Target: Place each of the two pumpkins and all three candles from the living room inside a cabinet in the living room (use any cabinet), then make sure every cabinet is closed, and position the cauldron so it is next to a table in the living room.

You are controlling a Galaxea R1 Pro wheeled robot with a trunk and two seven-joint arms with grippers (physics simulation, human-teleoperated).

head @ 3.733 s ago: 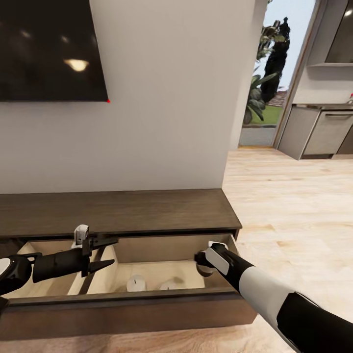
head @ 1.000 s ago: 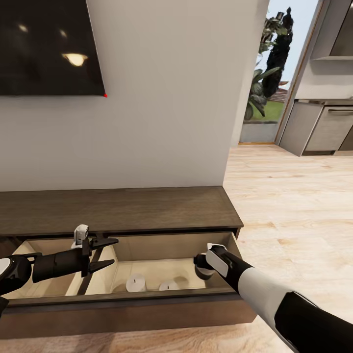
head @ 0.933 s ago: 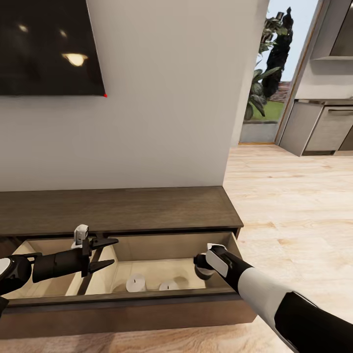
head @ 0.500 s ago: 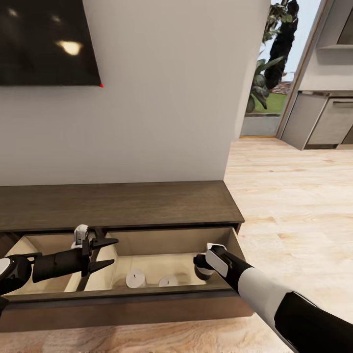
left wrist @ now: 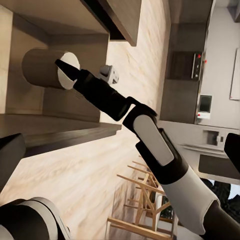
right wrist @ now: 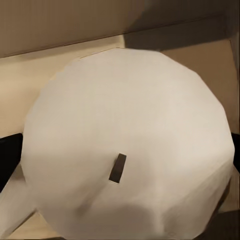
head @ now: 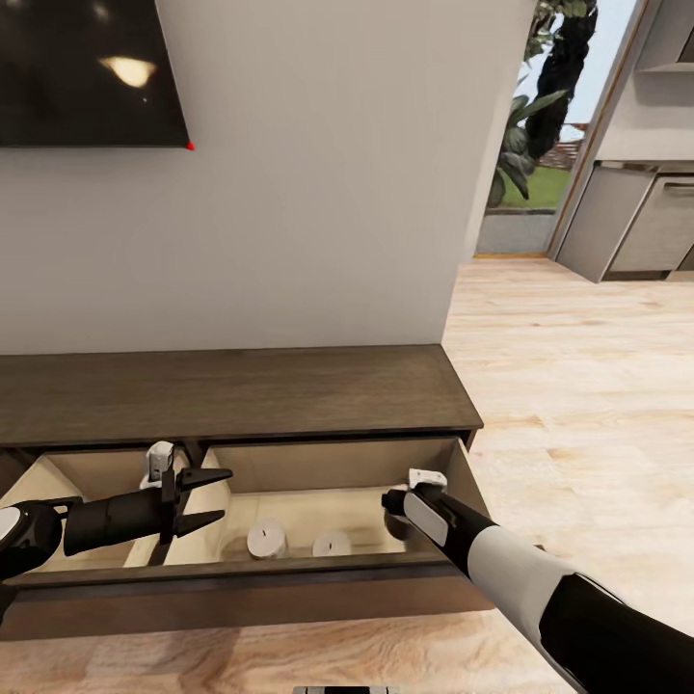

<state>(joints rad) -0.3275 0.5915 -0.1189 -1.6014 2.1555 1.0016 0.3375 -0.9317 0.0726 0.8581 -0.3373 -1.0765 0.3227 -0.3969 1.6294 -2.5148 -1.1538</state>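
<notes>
Cabinet (head: 231, 395): right drawer open, pale inside
Right gripper (head: 397, 511) inside drawer's right end, closed on third candle (right wrist: 127, 165), wick facing wrist camera
Two candles (head: 267, 538) (head: 332, 545) stand on drawer floor, left of held one
Left gripper (head: 214, 498) empty, fingers spread, over drawer divider
Judgement: lower until candle base meets drawer floor, clear of neighbours, then release; withdraw straight up before closing drawer

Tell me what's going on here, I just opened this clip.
The robot is putting candles into the open right-hand drawer of the low dark TV cabinet. Its right gripper is inside the drawer, holding a third candle. Two candles already stand on the drawer's pale floor. The left gripper is open and empty, over the divider between the drawers. Both drawers stand open, so closing them is not yet done.
</notes>
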